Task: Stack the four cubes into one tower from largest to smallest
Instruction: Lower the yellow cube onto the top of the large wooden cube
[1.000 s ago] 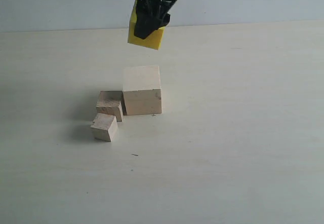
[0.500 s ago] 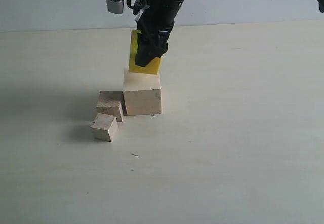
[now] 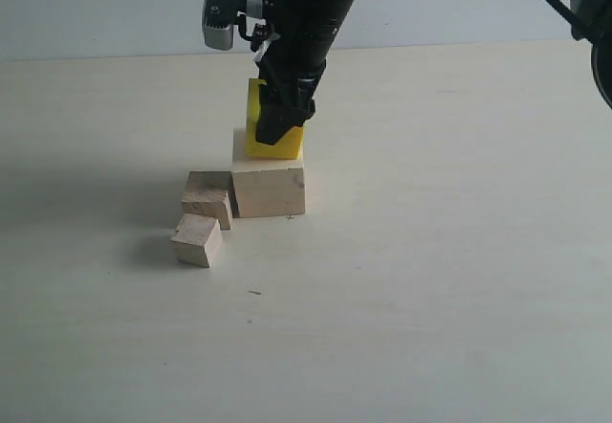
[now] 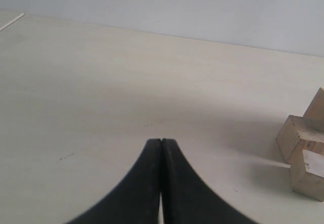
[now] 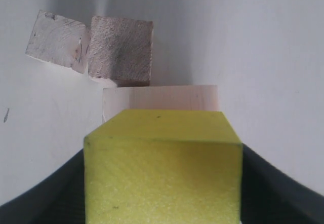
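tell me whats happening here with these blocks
The right gripper grips the yellow cube and holds it on, or just above, the top of the large wood cube. The medium wood cube and small wood cube sit on the table beside the large one, not yet stacked. The left gripper is shut and empty.

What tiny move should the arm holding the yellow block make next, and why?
Probably open the right gripper and let go: the bright yellow cube it clamps already looks seated on top of the large pale wooden cube.
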